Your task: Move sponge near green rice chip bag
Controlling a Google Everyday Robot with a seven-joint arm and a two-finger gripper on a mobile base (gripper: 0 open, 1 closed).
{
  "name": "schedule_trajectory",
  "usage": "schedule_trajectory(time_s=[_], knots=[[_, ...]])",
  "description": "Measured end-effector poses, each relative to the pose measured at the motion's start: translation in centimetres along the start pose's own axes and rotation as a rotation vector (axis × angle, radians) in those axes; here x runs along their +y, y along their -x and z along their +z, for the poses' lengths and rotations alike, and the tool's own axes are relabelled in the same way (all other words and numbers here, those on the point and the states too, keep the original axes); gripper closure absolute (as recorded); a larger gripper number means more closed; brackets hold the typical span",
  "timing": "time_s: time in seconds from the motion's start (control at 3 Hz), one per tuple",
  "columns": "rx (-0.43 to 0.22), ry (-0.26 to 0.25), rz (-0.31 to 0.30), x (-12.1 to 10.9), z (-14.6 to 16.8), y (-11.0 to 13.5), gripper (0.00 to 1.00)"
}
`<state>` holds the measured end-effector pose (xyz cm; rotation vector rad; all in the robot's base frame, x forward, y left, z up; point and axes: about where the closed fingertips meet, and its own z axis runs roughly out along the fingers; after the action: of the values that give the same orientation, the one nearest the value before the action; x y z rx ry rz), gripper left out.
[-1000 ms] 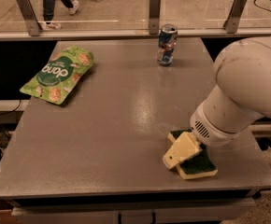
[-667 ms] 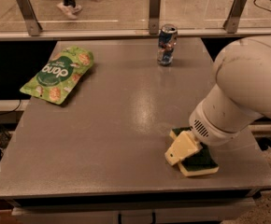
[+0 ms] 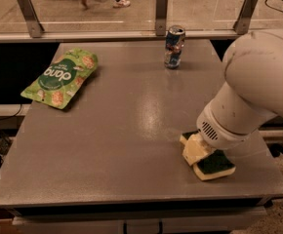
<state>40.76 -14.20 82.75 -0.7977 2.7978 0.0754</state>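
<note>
The sponge [image 3: 213, 163], dark green on top with a pale yellow layer below, lies flat near the table's front right corner. My gripper [image 3: 194, 149] is down at the sponge's middle, touching or right over it, and the white arm [image 3: 251, 96] hides part of the sponge. The green rice chip bag [image 3: 61, 77], bright green with white "dang" lettering, lies flat at the table's far left, well apart from the sponge and gripper.
A blue drink can [image 3: 173, 46] stands upright at the back of the grey table [image 3: 122, 130], right of centre. A railing with metal posts [image 3: 161, 6] runs behind the table. The table's front edge and right edge are close to the sponge.
The gripper and the sponge under it have shifted very slightly to the right and away from the front edge. The bag and the can have not moved.
</note>
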Motion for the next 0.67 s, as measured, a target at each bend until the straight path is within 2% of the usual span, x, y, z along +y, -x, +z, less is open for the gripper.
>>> schedule_trajectory(time_s=[0.33,0.67], knots=[[-0.072,-0.071,-0.057,-1.9,-2.5,1.5,1.00],[-0.160,-0.155,-0.158,-3.7,-6.6,2.6,1.00]])
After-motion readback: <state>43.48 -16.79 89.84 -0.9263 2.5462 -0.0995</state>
